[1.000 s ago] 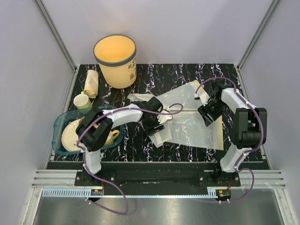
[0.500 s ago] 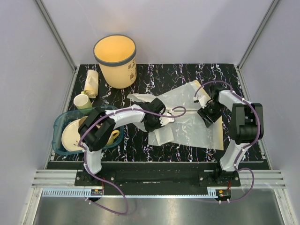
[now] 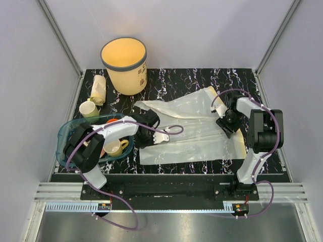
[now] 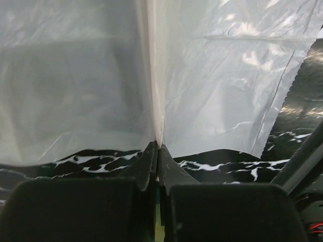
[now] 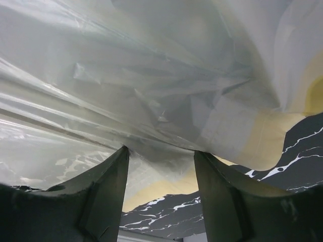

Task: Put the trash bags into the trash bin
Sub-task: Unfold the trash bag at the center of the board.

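Pinching left hand (image 4: 158,151): fingers pressed together on a raised fold of the film, at the sheet's near-left edge; seen from above at (image 3: 146,132).
Right hand (image 5: 161,166): fingers spread apart, with the film draped over and between them and neither pad closed on it; seen from above at (image 3: 227,123).
Hands counted: two, both at the same sheet, one at each end.
Trash bag sheet (image 3: 192,131): one, whitish and translucent, lying opened out flat on the bench (image 3: 192,83) between the two hands.
Rolled bundle (image 3: 97,89): one, pale, lying well to the left of the left hand, just beside the bin.
Trash bin (image 3: 128,83): one, cream-yellow with a dark rim, upright, beyond the left hand and well apart from it; no film inside.
Teal tray (image 3: 60,143): one, just left of the left hand, under that arm.
Cups: two; a yellow mug (image 3: 115,147) in the tray and a pale cup (image 3: 88,108) standing beside it.
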Robot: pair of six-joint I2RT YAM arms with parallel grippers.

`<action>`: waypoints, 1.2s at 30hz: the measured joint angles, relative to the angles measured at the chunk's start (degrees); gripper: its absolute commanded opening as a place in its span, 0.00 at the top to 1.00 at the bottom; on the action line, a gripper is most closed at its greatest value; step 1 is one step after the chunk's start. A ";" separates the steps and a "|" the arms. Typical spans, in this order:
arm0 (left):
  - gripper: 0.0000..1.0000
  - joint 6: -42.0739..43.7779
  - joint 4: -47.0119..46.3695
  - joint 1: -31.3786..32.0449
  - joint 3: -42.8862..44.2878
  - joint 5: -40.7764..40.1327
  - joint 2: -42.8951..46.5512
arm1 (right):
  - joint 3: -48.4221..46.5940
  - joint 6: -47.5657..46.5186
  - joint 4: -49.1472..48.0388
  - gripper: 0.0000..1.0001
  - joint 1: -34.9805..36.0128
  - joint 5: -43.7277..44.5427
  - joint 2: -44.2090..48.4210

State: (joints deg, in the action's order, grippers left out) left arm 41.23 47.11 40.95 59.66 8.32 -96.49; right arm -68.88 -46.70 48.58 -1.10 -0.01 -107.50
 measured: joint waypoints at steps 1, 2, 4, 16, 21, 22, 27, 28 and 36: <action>1.00 0.66 -0.04 -0.85 0.00 0.07 0.48 | 0.00 -0.31 0.09 0.39 -0.11 0.02 0.00; 1.00 1.22 -0.07 -1.75 0.02 0.09 0.81 | 0.00 -0.68 0.15 0.36 -0.26 0.00 0.02; 1.00 1.86 -0.02 -2.89 0.22 0.31 0.96 | 0.00 -1.49 0.46 0.33 -0.63 -0.33 0.20; 0.43 -0.70 5.55 -1.25 5.03 2.34 0.96 | -23.91 1.99 17.31 0.26 -12.50 -20.04 4.50; 0.24 -3.34 5.55 -1.46 8.28 3.65 2.12 | -30.45 6.10 17.59 0.29 -19.08 -22.29 -1.46; 0.23 -3.85 5.60 -1.70 9.03 4.04 2.64 | -30.45 6.73 17.70 0.28 -19.21 -22.69 -3.21; 0.02 -7.19 5.46 -3.52 14.38 6.27 6.14 | -30.12 10.64 18.21 0.28 -18.40 -24.94 -12.61; 0.01 -7.80 5.31 -3.91 15.47 6.58 6.71 | -30.10 11.30 18.21 0.28 -18.34 -25.18 -13.64; 0.01 -14.21 2.45 -7.43 20.22 8.09 10.45 | -27.23 15.78 18.14 0.46 -18.14 -27.67 -17.07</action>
State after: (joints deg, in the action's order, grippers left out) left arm 27.03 49.56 33.52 79.88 16.40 -86.04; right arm -96.12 -30.92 66.72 -19.25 -27.68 -124.57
